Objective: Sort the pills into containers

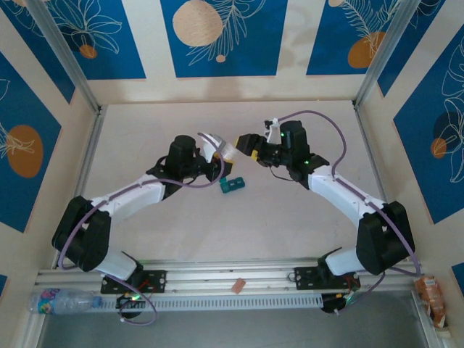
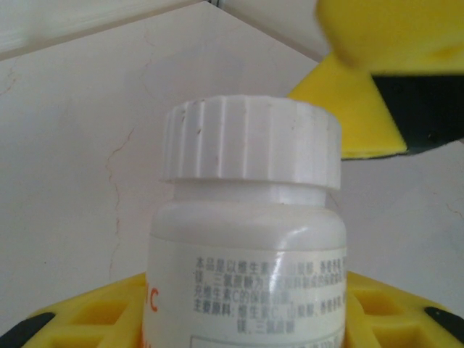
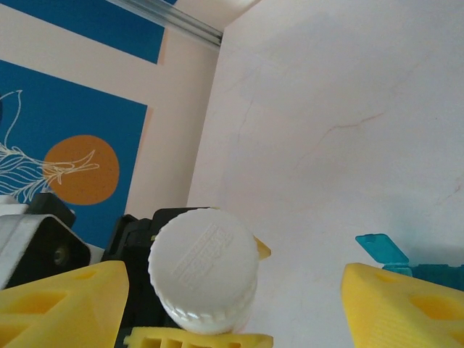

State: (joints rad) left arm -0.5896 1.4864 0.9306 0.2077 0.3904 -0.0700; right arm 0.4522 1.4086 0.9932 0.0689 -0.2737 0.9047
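Note:
My left gripper is shut on a small white bottle with an orange band, held above the table. Its ribbed white cap is on. My right gripper faces the cap head-on and stands open. Its yellow fingers sit wide on either side, apart from the cap. The containers, a teal pill box, lie on the table just below both grippers, and one lid stands raised. The pills are hidden from view.
Pale walls with blue panels close in the white table at the back and sides. A metal rail runs along the near edge. A water bottle lies at the near left and an orange packet at the near right.

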